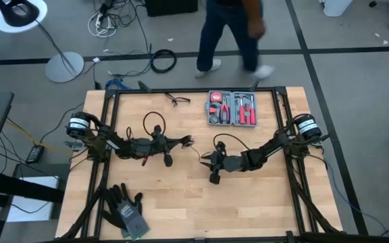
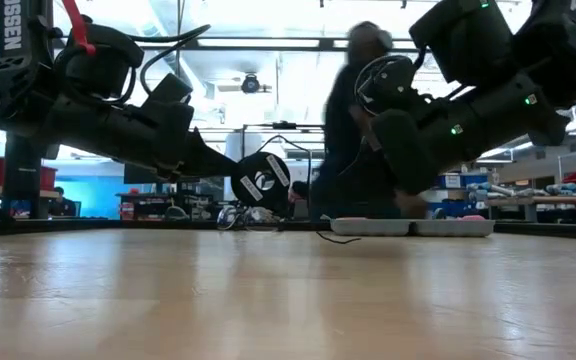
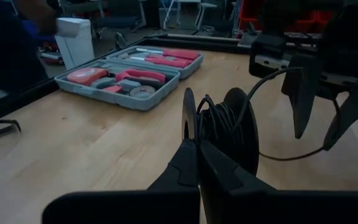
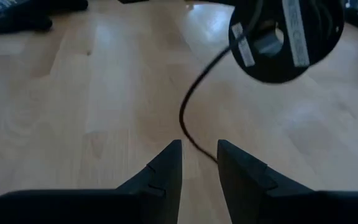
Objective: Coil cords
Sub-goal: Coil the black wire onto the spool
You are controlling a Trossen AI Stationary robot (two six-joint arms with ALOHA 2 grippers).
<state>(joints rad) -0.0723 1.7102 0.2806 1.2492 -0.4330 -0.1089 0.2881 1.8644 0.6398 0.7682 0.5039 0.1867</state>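
The cords are one thin black cable wound on a small black spool (image 3: pixel 219 127) with two round flanges. My left gripper (image 3: pixel 196 149) is shut on this spool near the table's middle (image 1: pixel 186 141), and the low view shows it clear of the wood (image 2: pixel 261 180). A loose length of cable (image 4: pixel 188 109) runs from the spool (image 4: pixel 284 37) down between the fingers of my right gripper (image 4: pixel 199 155). That gripper is open, close to the right of the spool (image 1: pixel 204 160). My left gripper pinches the rim of one spool flange (image 3: pixel 188 124) between its two fingers, coming nearly level from the table's left. The spool stands on edge, lifted clear of the table. My right gripper has the loose cable between its fingers; whether they touch it I cannot tell.
A grey tool case (image 1: pixel 231 108) with red-handled tools lies at the far edge, and a pair of black-framed glasses lies left of it. Dark gloves (image 1: pixel 127 212) lie at the near left. A person (image 1: pixel 231 34) walks past beyond the far edge.
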